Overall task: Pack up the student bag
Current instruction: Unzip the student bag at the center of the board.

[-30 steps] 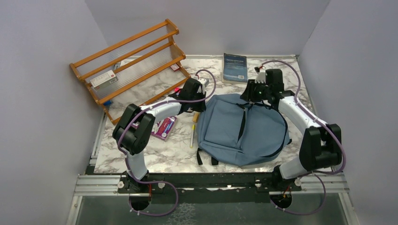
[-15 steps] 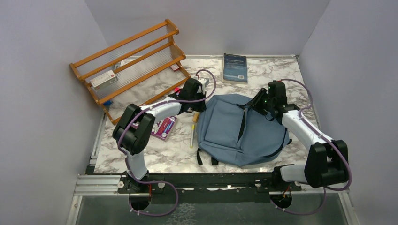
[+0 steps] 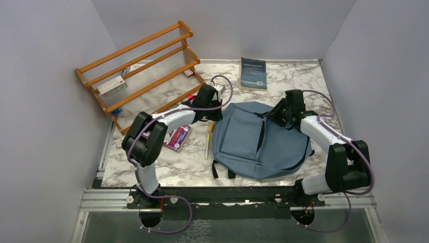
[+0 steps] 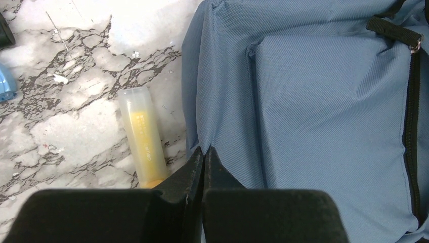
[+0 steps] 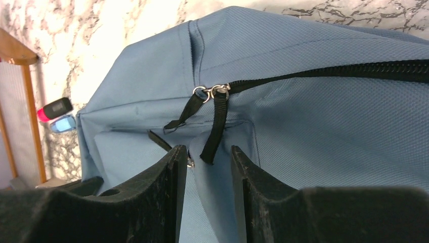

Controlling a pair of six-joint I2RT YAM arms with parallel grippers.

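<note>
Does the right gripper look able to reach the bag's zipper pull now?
Probably yes: the right gripper stands open at the top of the student bag, and the black zipper pull strap hangs between its fingers, nothing in the way.

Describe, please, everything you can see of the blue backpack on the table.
The backpack is soft, dusty-blue woven fabric with black zippers and straps. It lies flat on the marble table, right of centre, with the straps poking out at its near edge. Its main zipper looks closed, two metal sliders meeting. The left gripper is shut on a fold at its left edge; the right gripper's open jaws straddle a black pull tape.
</note>
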